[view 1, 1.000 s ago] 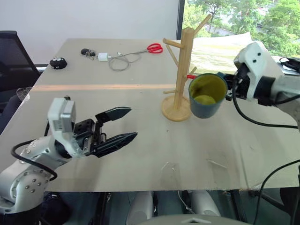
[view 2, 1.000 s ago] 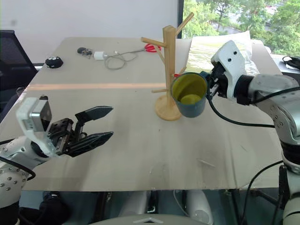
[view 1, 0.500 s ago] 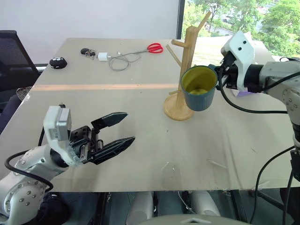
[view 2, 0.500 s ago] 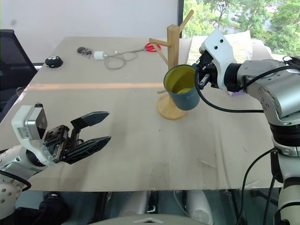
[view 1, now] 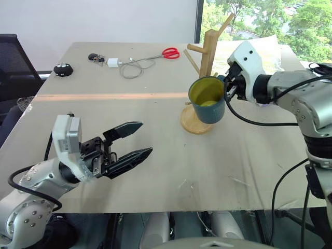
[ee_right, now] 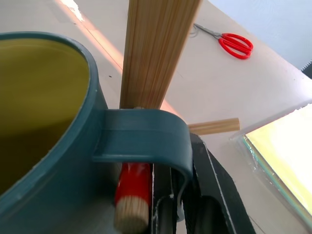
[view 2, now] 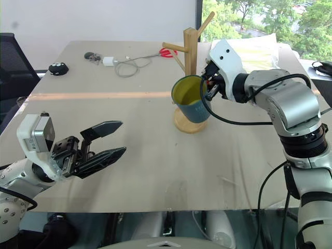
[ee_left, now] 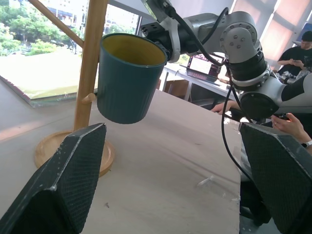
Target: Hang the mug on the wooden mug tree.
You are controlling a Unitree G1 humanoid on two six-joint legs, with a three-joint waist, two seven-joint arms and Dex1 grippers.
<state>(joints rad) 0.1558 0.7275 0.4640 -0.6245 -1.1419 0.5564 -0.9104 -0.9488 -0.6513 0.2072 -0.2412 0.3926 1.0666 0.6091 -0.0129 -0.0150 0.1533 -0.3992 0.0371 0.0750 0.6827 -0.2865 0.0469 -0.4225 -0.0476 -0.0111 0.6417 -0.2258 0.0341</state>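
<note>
Near the front edge of the counter (view 1: pixel 155 171), toward its left corner, the left end effector (view 1: pixel 136 139) hovers with its two fingers spread apart and holds nothing; it is well apart from the task's things. Farther back, toward the right edge, the right end effector (view 2: pixel 210 87) is clamped on the handle of the mug (view 2: pixel 190 98) and carries it in the air, mouth tilted toward the camera, just in front of the wooden mug tree (view 1: pixel 206 78); the tree's post stands upright, its pegs slant upward, and the handle loop lies close beside the post with a red-tipped peg (ee_right: pixel 131 195) under it. Compared with a second ago, the mug has moved leftward, in front of the post.
</note>
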